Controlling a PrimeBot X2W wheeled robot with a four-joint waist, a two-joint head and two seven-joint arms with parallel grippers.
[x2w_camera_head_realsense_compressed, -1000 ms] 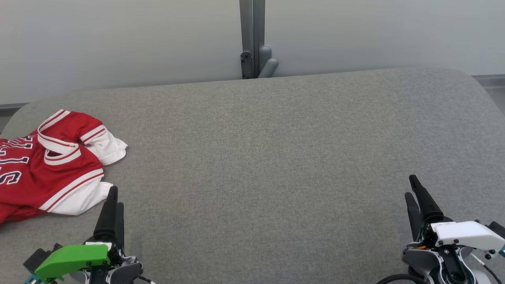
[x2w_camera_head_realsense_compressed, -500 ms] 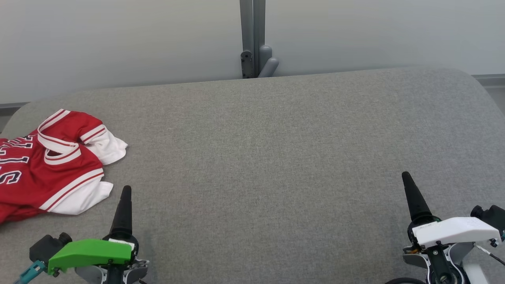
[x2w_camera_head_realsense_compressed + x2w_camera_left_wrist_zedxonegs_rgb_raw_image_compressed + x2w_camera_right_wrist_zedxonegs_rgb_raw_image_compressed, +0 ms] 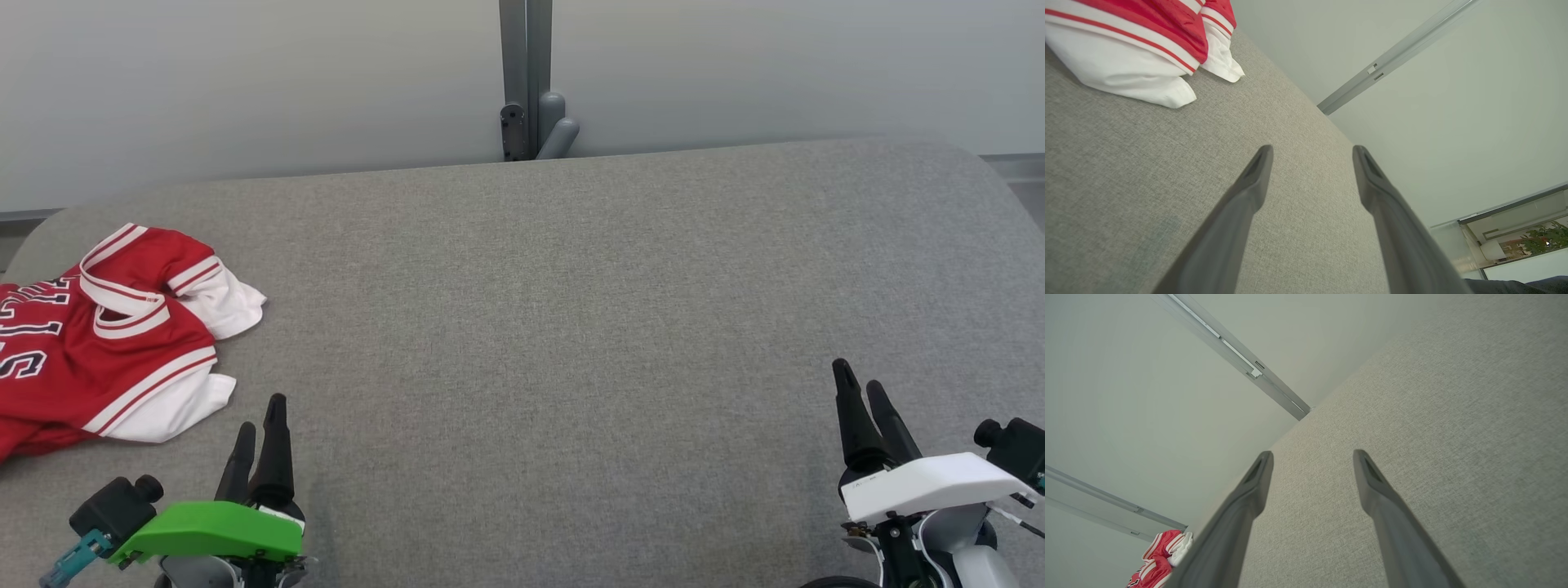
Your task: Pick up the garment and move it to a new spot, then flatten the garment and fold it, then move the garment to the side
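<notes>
Red garment [image 3: 90,351]: a jersey with white sleeves, red-and-white striped trim and white lettering outlined in black; part of it runs past the head view's left border.
Garment place: on the worktop [image 3: 555,327], along its left edge and toward the far-left corner, lying low and somewhat rumpled, neckline up.
Garment sleeves: both white sleeve ends point toward the middle of the worktop; the nearer one lies closest to the left gripper.
Contact: nothing touches the garment; bare cloth shows between it and the left fingers.
Left gripper [image 3: 261,412]: at the near edge of the worktop, left side, just beside the garment's near sleeve; its two dark fingers stand apart with nothing between them, as the left wrist view shows plainly.
Left gripper cover [image 3: 216,531]: green.
Right gripper [image 3: 858,376]: at the near edge toward the near-right corner, well apart from the garment; fingers spread, nothing held.
Right gripper cover [image 3: 931,482]: white.
Worktop surface: grey woven fabric with rounded far corners.
Wall [image 3: 245,82]: pale and plain, behind the far edge.
Post [image 3: 525,73]: grey metal, upright against the wall at the middle of the far edge.
</notes>
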